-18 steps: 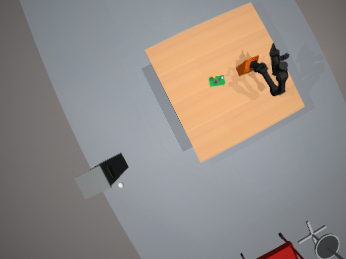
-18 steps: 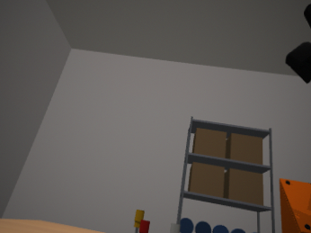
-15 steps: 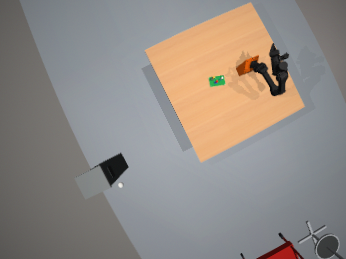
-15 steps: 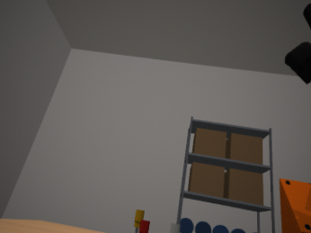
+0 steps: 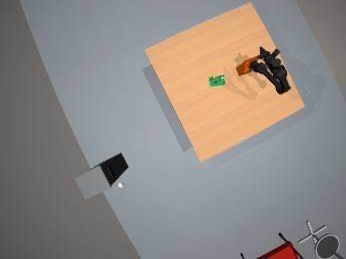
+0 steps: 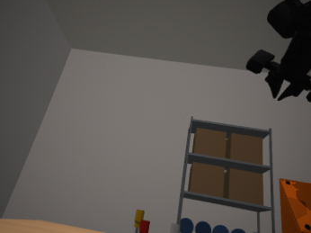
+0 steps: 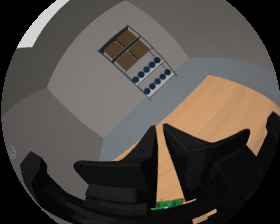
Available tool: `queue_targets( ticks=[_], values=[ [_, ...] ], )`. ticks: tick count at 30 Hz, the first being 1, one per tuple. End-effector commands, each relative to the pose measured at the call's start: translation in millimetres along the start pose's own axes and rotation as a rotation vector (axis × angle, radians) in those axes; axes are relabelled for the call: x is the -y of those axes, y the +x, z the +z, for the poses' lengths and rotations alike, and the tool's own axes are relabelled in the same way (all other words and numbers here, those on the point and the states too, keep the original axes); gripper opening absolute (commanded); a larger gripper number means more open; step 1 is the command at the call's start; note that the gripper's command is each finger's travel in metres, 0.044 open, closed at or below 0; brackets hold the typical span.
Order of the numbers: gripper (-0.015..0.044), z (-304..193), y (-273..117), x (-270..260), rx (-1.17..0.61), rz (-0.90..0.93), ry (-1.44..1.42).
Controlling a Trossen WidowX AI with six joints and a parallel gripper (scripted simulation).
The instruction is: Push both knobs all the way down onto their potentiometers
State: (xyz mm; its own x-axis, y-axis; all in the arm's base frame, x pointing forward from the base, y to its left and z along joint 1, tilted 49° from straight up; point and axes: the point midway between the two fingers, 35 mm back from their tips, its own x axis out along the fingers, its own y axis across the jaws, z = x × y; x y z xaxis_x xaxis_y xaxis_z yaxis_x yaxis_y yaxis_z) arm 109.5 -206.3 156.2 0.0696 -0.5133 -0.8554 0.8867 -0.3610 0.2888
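The green circuit board (image 5: 213,84) (image 7: 169,204) lies near the middle of the table in the top view. Small coloured parts show on it, too small there to tell the knobs or how far down they sit. In the exterior view a yellow part (image 6: 139,218) and a red part (image 6: 144,226) rise at the bottom edge; the board itself is hidden. My gripper (image 6: 277,99) (image 7: 159,128) is shut and empty, its fingertips almost together. It is high up and well away from the board, which shows beyond the fingers low in the wrist view.
An orange block-like object (image 5: 242,70) (image 6: 297,208) stands on the wooden table (image 5: 187,111) (image 7: 220,102) between the arm and the board. A shelf rack with brown boxes (image 6: 209,145) (image 7: 126,38) stands by the wall, far behind.
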Motion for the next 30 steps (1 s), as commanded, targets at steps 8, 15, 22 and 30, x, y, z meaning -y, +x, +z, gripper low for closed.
queue_targets(
  ticks=[8,15,22,30],
  values=[
    [0.0000,-64,16,-49,-0.298,0.022,-0.244],
    [0.0000,-112,21,-71,-0.484,0.024,-0.390],
    [0.0000,-165,23,-86,-0.671,0.016,-0.527],
    [0.0000,-227,20,-96,-0.904,0.004,-0.652]
  ],
)
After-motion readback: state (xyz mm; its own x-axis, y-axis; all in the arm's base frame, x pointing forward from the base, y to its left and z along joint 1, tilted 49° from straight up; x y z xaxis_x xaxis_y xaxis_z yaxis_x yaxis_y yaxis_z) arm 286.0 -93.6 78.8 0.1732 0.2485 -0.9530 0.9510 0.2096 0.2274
